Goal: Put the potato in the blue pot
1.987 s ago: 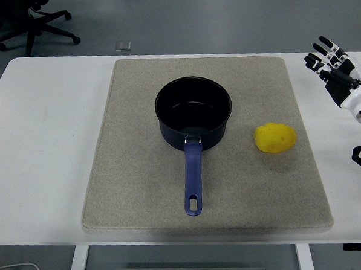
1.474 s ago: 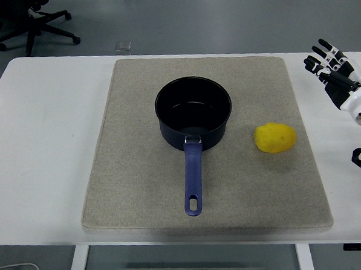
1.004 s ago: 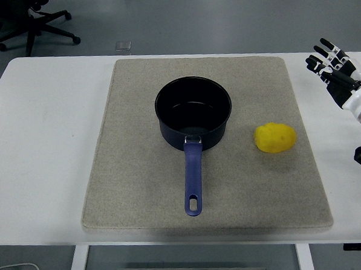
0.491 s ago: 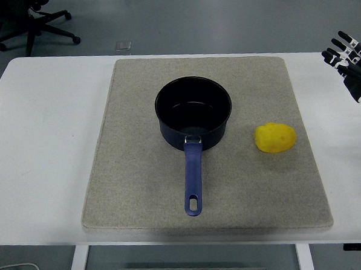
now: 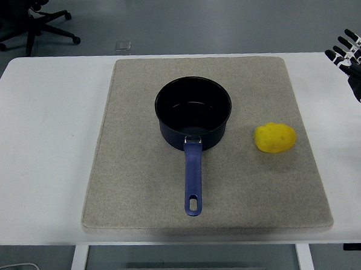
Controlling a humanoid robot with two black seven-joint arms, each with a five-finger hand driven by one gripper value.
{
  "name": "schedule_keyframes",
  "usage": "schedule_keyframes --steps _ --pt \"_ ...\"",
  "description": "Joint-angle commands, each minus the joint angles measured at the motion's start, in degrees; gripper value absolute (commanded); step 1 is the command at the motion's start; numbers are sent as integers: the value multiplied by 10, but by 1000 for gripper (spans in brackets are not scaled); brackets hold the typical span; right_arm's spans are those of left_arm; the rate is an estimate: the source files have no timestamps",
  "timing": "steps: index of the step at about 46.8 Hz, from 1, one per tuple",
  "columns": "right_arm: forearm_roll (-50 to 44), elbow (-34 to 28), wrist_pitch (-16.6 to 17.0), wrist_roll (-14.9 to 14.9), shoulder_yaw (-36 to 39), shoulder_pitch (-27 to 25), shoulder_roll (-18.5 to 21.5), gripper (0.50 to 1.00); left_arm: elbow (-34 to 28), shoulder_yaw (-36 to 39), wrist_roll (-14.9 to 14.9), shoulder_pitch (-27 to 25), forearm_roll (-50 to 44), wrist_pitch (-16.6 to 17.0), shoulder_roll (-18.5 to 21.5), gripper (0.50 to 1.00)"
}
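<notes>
The right hand [image 5: 353,59], fingers spread and empty, is clear of the potato [image 5: 276,137], well to its left, off-grasp.

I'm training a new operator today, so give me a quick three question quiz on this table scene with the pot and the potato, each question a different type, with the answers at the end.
1. True or false: the potato already lies inside the blue pot.
2. Multiple choice: the pot's handle points toward A) the table's far edge, B) the table's near edge, C) the potato.
3. Fill in: both the pot and the potato sit on a beige ____.

Key:
1. False; it lies on the mat to the pot's right, apart from it.
2. B.
3. mat. The right hand is at the right edge with its fingers spread, holding nothing.
</notes>
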Motion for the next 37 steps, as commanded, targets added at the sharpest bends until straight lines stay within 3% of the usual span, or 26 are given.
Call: schedule_keyframes --steps 1,12,37 --pt "-30 13 14 7 -1 1 -22 930 0 0 0 0 0 0 0 994" --pt "-78 17 23 6 -3 3 -30 928 0 0 1 0 0 0 0 994" --pt "-78 17 17 7 -6 0 -26 930 0 0 0 0 0 0 0 994"
